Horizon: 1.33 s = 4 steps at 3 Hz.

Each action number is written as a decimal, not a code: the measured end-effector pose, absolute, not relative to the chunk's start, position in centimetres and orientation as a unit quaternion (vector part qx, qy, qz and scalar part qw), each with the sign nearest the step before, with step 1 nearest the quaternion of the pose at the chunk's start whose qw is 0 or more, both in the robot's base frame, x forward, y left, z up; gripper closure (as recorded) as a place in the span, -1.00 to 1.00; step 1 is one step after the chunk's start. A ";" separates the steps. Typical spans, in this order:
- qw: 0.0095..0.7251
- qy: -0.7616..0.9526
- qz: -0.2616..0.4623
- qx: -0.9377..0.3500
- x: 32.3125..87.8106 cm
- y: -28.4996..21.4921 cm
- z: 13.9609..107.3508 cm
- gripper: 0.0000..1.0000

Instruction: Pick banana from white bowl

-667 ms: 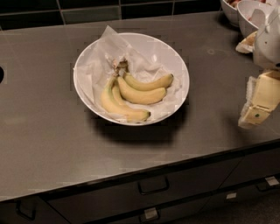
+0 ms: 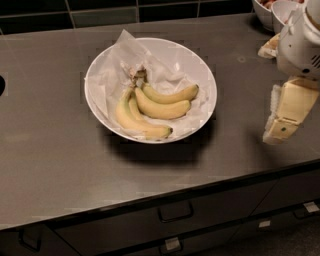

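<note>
The large white bowl (image 2: 200,70), lined with crumpled white paper, stands mid-counter. Three bananas lie in it, joined at a stem cluster at the top. The banana (image 2: 131,121) is the longest, pale and strongly curved, lying along the bowl's front left with its dark tip pointing right. Two plumper yellow bananas (image 2: 162,107) lie just right of it. My gripper (image 2: 282,117), with beige pads under a white wrist housing, hangs at the far right above the counter. It is well clear of the bowl's right rim and holds nothing that I can see.
Smaller white bowls (image 2: 272,10) stand at the back right corner. The dark counter (image 2: 60,150) ends in a front edge above drawers with handles (image 2: 175,212). A dark tiled wall runs behind.
My gripper has shifted slightly left, toward the bowl. The bowl and bananas have not moved.
</note>
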State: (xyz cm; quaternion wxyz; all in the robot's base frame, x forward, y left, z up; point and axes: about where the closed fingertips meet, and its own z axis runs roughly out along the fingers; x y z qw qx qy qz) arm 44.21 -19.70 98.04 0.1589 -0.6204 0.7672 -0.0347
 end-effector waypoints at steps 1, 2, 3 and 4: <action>0.152 0.736 -0.034 -0.658 45.9 -15.7 98.6 -1.00; 0.164 0.710 -0.019 -0.685 49.0 -12.3 98.4 -1.00; 0.164 0.710 -0.019 -0.685 49.0 -12.3 98.4 -1.00; 0.189 0.710 0.005 -0.679 49.5 -9.8 97.7 -1.00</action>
